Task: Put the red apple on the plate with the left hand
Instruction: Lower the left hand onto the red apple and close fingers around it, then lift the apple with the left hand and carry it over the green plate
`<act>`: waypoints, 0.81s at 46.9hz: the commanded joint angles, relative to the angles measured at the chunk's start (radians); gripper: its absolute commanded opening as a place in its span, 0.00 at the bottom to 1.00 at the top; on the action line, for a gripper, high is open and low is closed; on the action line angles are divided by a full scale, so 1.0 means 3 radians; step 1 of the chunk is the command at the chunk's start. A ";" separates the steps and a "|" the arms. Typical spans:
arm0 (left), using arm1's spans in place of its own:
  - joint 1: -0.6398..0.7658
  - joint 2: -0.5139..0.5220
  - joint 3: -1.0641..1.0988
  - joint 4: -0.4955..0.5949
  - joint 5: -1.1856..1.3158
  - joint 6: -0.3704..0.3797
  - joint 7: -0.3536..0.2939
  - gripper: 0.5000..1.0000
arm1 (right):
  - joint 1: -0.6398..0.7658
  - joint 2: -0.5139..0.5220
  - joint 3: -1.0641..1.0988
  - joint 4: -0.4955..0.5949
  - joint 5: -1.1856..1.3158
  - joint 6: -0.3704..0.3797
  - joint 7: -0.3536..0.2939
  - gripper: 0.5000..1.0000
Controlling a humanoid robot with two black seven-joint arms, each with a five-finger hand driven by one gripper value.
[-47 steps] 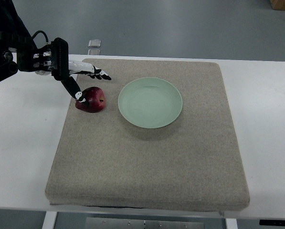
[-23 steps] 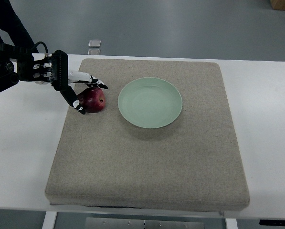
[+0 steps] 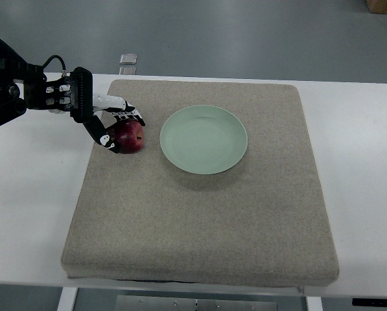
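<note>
A dark red apple point(image 3: 132, 138) lies on the grey mat point(image 3: 206, 214), just left of the pale green plate point(image 3: 174, 120). My left hand point(image 3: 122, 131) reaches in from the left edge and is shut on the apple. The thumb presses its near-left side and the fingers point(image 3: 129, 116) curl over its far top. The apple rests on the mat, a few centimetres from the plate's rim. Nothing lies on the plate. The right arm does not show.
The mat covers most of a white table point(image 3: 37, 194). A small grey object point(image 3: 128, 59) sits at the table's far edge behind the hand. A brown box corner point(image 3: 382, 5) shows at the top right, on the floor.
The fingers, stretched out above the apple a second ago, have curled down and closed around it. The apple has rolled slightly upright; the arm has barely shifted.
</note>
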 commanded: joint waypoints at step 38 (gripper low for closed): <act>-0.0258 -0.0247 -0.0174 -0.0017 -0.0069 0.0537 -0.0025 0.24 | 0.0000 0.0000 0.0003 0.0000 0.0001 0.0004 0.0000 0.86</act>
